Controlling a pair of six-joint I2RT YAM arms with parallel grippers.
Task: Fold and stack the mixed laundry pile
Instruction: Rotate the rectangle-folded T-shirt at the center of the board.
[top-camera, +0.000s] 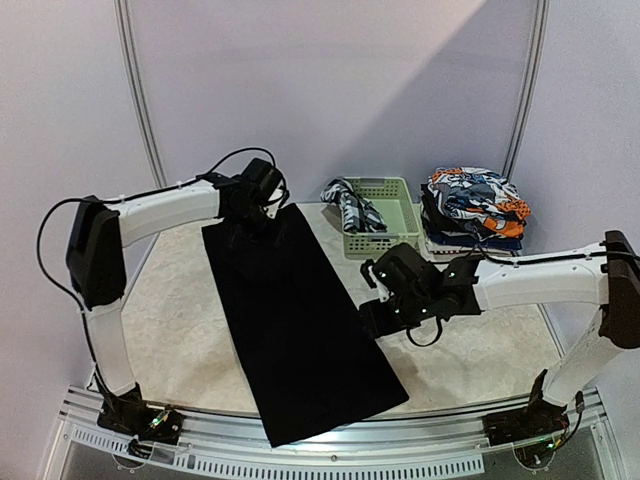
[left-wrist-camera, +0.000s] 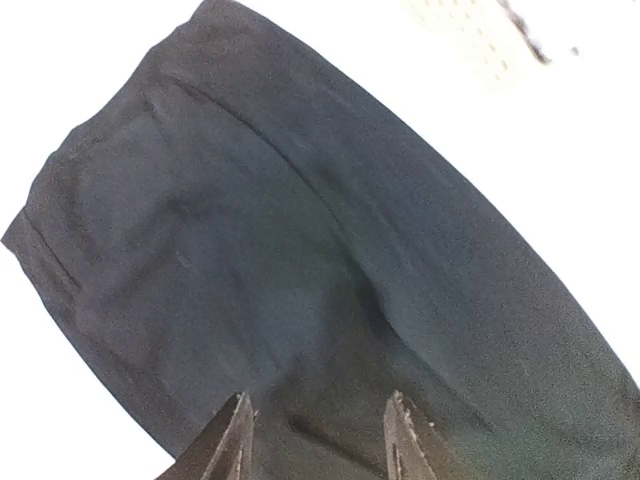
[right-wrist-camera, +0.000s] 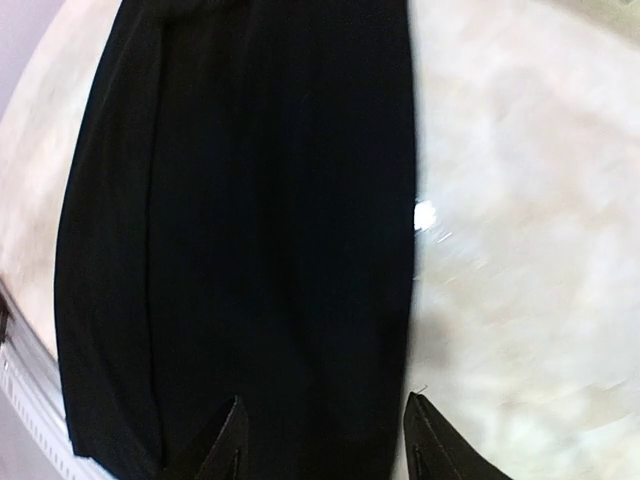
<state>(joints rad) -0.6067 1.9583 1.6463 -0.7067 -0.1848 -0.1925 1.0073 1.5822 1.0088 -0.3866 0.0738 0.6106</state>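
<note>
Across the bench (top-camera: 170, 290) the black cloth (top-camera: 300, 320) lies flat in a long strip. Only the top view shows printed pieces (top-camera: 478, 200) stacked beside the basket (top-camera: 390, 228). My wrist views show my left end effector (left-wrist-camera: 318, 405) and right end effector (right-wrist-camera: 322, 405) released above the cloth.

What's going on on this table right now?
Two robot arms are working on a long black cloth spread flat across the table. The left gripper is over its far end and the right gripper over its right edge; both have jaws open, holding nothing. A stack of folded printed garments sits at the far right, next to a green basket with a patterned garment draped over its rim.
</note>
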